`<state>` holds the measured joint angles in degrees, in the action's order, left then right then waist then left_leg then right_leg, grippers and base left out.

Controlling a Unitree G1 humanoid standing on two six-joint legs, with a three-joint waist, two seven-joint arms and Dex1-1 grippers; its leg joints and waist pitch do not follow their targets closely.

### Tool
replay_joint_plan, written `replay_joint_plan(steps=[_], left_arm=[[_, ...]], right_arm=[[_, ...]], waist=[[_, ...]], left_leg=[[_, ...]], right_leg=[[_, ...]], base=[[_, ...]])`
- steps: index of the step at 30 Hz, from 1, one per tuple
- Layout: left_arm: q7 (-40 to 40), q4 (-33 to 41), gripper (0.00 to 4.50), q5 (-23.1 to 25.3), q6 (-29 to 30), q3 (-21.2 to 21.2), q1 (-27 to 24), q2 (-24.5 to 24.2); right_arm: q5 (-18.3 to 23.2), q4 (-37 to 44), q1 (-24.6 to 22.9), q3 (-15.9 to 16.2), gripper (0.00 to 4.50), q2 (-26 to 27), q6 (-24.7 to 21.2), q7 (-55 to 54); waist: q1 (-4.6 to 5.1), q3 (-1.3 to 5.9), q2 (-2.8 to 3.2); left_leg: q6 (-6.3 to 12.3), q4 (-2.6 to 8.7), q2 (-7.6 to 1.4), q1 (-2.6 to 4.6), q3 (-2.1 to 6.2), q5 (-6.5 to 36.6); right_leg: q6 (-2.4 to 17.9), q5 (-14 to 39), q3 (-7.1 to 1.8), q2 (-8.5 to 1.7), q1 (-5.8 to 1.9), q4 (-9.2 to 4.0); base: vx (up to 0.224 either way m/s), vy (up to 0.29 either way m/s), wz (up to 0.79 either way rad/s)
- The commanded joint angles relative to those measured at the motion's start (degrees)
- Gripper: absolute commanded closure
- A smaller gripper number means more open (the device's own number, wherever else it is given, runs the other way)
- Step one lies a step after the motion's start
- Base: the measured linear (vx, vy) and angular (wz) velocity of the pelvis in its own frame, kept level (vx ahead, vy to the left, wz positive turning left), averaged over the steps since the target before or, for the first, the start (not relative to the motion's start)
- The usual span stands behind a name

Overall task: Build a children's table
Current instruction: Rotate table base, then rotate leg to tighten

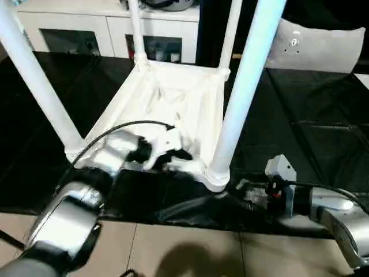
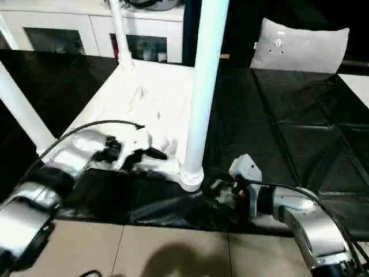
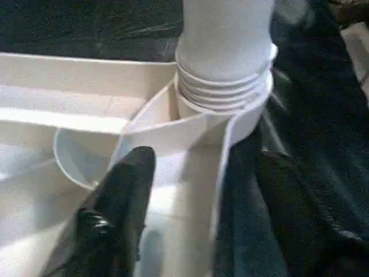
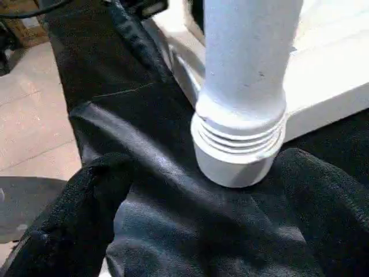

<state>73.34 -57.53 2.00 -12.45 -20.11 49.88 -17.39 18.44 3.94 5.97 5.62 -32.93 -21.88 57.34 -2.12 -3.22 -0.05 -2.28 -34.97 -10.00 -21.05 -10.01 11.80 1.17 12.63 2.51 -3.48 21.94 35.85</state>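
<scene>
Where legs (image 1: 245,86) exit frame (tops cut), left gripper (image 1: 163,151) blurred.

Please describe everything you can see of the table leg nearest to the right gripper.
The leg is a long white tube of smooth plastic, standing upright, a little tilted, in the round corner socket of the upturned white table top. Threaded rings show where it enters the socket. The black cloth lies around that corner.
</scene>
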Motion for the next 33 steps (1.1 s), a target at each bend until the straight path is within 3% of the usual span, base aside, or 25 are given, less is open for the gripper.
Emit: replay_joint_plan(steps=[1,2,3,4,5,11,12,15,17,21,28,33], left_arm=[[-0.5,-1.3,1.75,0.6,-0.8,-0.1,1.7,0.7],[-0.7,-2.3,1.90,0.7,-0.9,0.0,2.4,1.3],[-0.7,-3.2,2.03,0.8,-1.3,0.1,2.8,1.6],[-0.6,-4.0,2.09,1.2,-1.8,-0.1,3.1,1.7],[-0.5,-4.5,2.14,1.5,-2.1,-0.3,3.4,1.8],[0.8,-8.4,2.62,3.2,-3.4,-0.4,4.7,1.8],[1.9,-9.0,2.73,3.4,-3.3,-0.6,4.8,1.5],[2.8,-9.6,2.81,3.5,-3.5,-0.6,5.0,1.4],[2.8,-10.3,3.15,4.2,-4.1,-0.8,5.2,1.2],[1.8,-11.7,3.32,5.6,-5.0,-0.7,5.8,1.1],[2.8,-12.9,4.04,6.7,-4.9,-0.7,6.2,1.2],[3.4,-13.6,4.40,7.8,-5.1,-0.5,6.5,1.4]], right_arm=[[0.5,1.0,-0.3,0.1,0.00,-1.0,-0.3,0.1],[0.4,1.2,-0.5,0.0,0.00,-1.1,-0.4,0.1],[0.4,1.3,-0.6,0.0,0.00,-1.1,-0.5,0.1],[0.5,1.6,-0.7,-0.1,0.00,-1.1,-0.7,0.1],[0.5,1.7,-0.8,-0.1,0.00,-1.2,-0.8,0.0],[1.0,3.2,-1.9,-0.7,0.00,-1.5,-1.4,0.0],[0.9,3.4,-2.1,-0.7,0.00,-1.6,-1.4,0.0],[0.9,3.4,-2.1,-0.7,0.00,-1.5,-1.4,-0.1],[0.9,3.5,-2.0,-0.7,0.00,-1.5,-1.4,-0.2],[0.9,3.6,-2.0,-0.7,0.00,-1.6,-1.5,-0.2],[1.0,3.5,-1.6,-0.5,0.00,-1.6,-1.5,-0.1],[0.9,3.4,-1.3,-0.6,0.00,-1.5,-1.5,-0.1]], waist=[[-0.30,3.91,-1.13],[-0.43,3.92,-0.21],[-0.26,3.93,-0.70],[-0.34,3.92,-0.34],[-0.27,3.92,-0.64],[-0.21,3.98,-0.54],[-0.21,3.93,-0.28],[-0.23,3.86,-0.46],[-0.25,3.90,-0.49],[-0.24,3.91,-0.46],[-0.26,3.81,-0.51],[-0.16,3.97,-0.57]], left_leg=[[6.81,3.55,-3.16,0.15,1.03,2.7],[6.55,3.48,-3.15,0.32,1.04,3.0],[6.37,3.51,-3.20,0.35,0.96,3.6],[6.27,3.54,-3.20,0.36,1.05,3.6],[6.23,3.56,-3.17,0.36,1.02,4.0],[6.28,3.57,-3.24,0.43,1.10,4.1],[6.28,3.63,-3.31,0.47,1.13,4.2],[5.93,3.67,-3.33,0.52,1.07,5.0],[5.90,3.65,-3.29,0.46,1.07,4.8],[6.09,3.68,-3.34,0.48,1.14,4.5],[5.89,3.74,-3.39,0.49,1.12,5.1],[6.45,3.65,-3.36,0.36,1.15,3.7]], right_leg=[[15.3,-2.2,-2.70,-5.17,-3.45,-3.73],[15.5,-1.6,-2.71,-5.21,-3.29,-3.82],[15.7,-1.6,-2.74,-5.09,-3.35,-3.96],[15.9,-1.7,-2.73,-5.08,-3.36,-3.94],[16.0,-2.0,-2.71,-4.97,-3.41,-3.97],[16.0,-2.6,-2.72,-5.03,-3.51,-3.94],[16.3,-2.8,-2.71,-5.06,-3.43,-3.91],[16.7,-1.9,-2.73,-5.10,-3.42,-4.06],[16.7,-2.0,-2.74,-5.09,-3.47,-4.02],[16.7,-2.4,-2.69,-5.12,-3.49,-3.94],[16.8,-1.6,-2.73,-5.18,-3.45,-4.05],[16.9,-4.1,-2.73,-5.19,-3.58,-3.75]], base=[[0.000,0.000,0.00],[0.000,0.000,0.00],[0.000,0.000,0.00],[0.000,0.000,0.00],[0.000,0.000,0.00],[0.000,0.000,0.00],[0.000,0.000,0.00],[0.000,0.000,0.00],[0.000,0.000,0.00],[0.000,0.000,0.00],[0.000,0.000,0.00],[0.000,0.000,0.00]])
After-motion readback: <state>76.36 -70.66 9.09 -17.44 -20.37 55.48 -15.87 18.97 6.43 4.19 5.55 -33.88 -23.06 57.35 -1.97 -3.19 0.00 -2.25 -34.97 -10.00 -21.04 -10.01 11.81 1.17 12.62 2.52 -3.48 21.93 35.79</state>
